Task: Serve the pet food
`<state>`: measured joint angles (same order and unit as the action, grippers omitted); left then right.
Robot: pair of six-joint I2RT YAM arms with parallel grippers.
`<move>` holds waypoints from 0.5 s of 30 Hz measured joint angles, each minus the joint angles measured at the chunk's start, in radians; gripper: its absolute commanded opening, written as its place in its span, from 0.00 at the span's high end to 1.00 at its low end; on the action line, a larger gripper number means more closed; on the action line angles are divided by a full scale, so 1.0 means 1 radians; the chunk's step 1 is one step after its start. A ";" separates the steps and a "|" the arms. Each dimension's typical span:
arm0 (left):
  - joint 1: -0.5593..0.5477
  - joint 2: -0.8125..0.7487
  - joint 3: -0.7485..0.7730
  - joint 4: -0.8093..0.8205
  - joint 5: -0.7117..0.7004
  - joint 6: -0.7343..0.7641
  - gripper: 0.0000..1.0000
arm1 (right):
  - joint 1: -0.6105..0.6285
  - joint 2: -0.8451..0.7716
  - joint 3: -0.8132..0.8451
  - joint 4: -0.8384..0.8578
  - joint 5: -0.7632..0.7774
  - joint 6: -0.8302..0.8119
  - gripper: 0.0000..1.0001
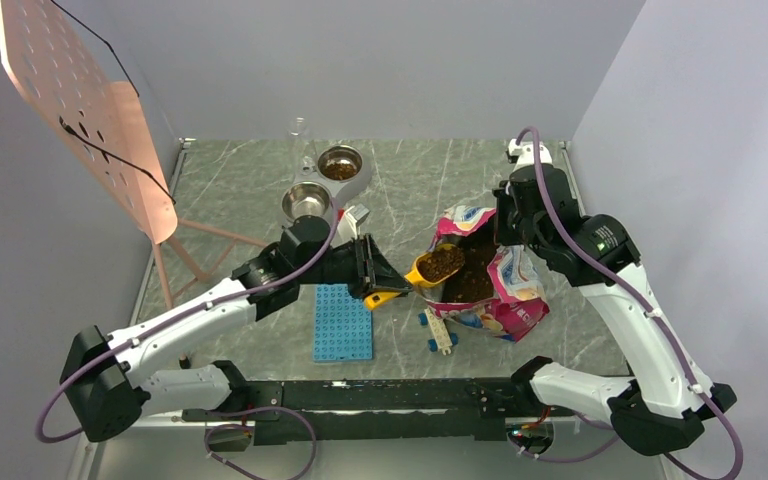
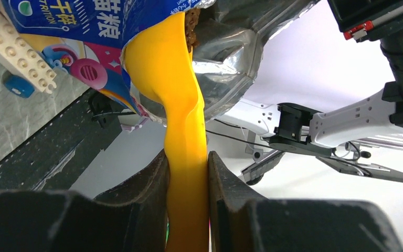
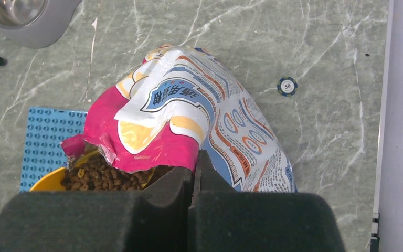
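Two closed grips: your left gripper point(image 2: 188, 163) clamps the smooth yellow scoop point(image 1: 422, 270), mid-counter, pointing toward the right edge, heaped with pebbly brown pet food point(image 1: 443, 262); your right gripper point(image 3: 194, 169) pinches the crinkled rim of the glossy bag point(image 3: 189, 100).

In the right wrist view, the bag's point(image 3: 189, 115) torn flap covered most of the yellow scoop point(image 3: 50, 182) and some of its pet food point(image 3: 99, 176), and the steel double bowl point(image 3: 26, 18) was cut off at the top-left corner. In the left wrist view, the scoop's bowl ran behind the bag edge, and its handle left the frame bottom between the left gripper's point(image 2: 187, 160) fingers.
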<state>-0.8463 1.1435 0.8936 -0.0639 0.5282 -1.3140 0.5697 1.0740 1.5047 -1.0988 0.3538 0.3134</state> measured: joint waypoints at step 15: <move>0.014 0.003 -0.377 0.718 0.010 -0.172 1.00 | -0.001 0.005 0.004 0.000 0.002 -0.006 1.00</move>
<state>-0.8326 1.1469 0.5167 0.6544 0.5385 -1.4860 0.5690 1.0790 1.5085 -1.0992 0.3557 0.3069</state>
